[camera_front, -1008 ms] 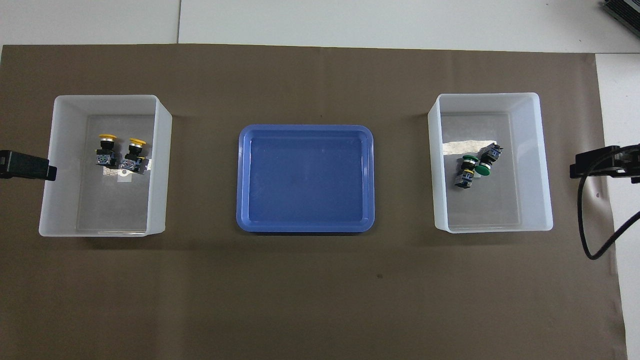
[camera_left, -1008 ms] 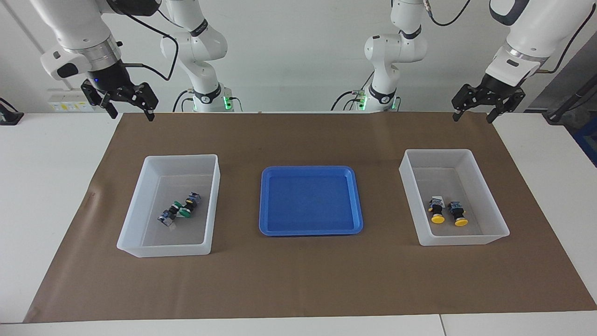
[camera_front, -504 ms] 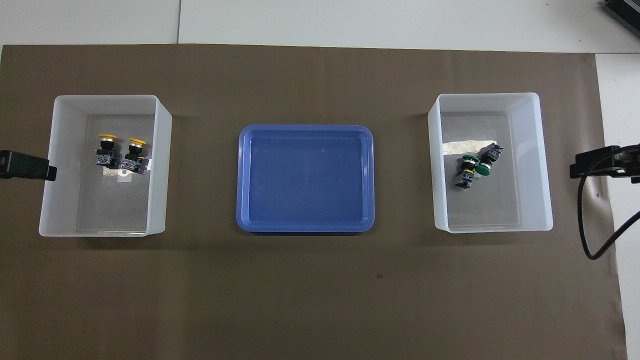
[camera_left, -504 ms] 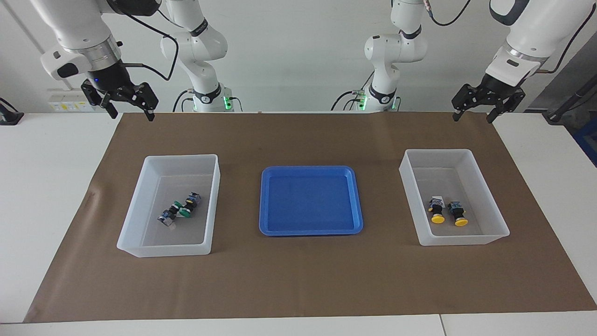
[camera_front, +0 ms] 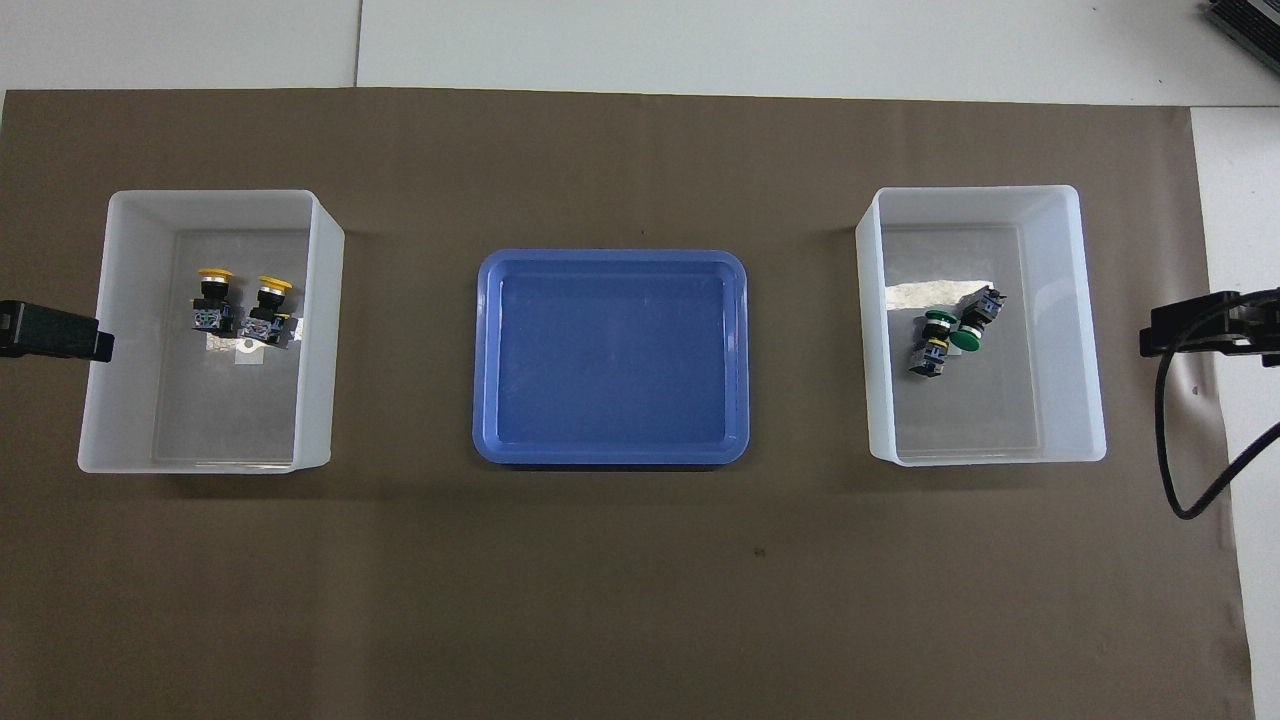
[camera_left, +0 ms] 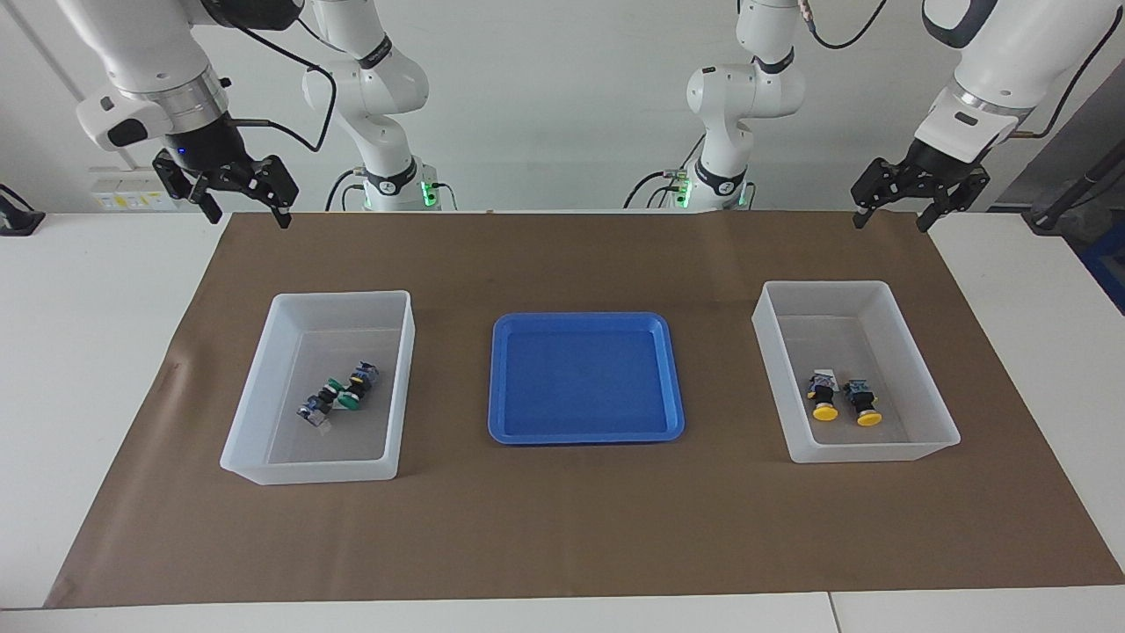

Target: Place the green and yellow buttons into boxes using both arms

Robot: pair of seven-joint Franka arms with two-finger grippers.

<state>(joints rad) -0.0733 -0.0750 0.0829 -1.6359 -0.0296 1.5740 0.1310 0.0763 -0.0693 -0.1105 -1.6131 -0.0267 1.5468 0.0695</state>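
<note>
Two green buttons (camera_left: pixel 341 397) lie touching each other on the floor of the translucent box (camera_left: pixel 343 297) at the right arm's end of the table, also seen in the overhead view as green buttons (camera_front: pixel 945 335). Two yellow buttons (camera_left: pixel 844 400) lie side by side in the other box (camera_left: pixel 822 287) at the left arm's end. My right gripper (camera_left: pixel 249 216) hangs open and empty high over the middle of the mat's right edge, well apart from its box. My left gripper (camera_left: pixel 890 223) hangs likewise, open and empty, over the middle of the mat's left edge.
A shallow blue tray (camera_left: pixel 580 318) with nothing in it sits mid-table between the boxes. A brown mat (camera_left: pixel 562 527) covers most of the white table. A black cable (camera_front: pixel 1190 450) loops below the right gripper at the mat's edge.
</note>
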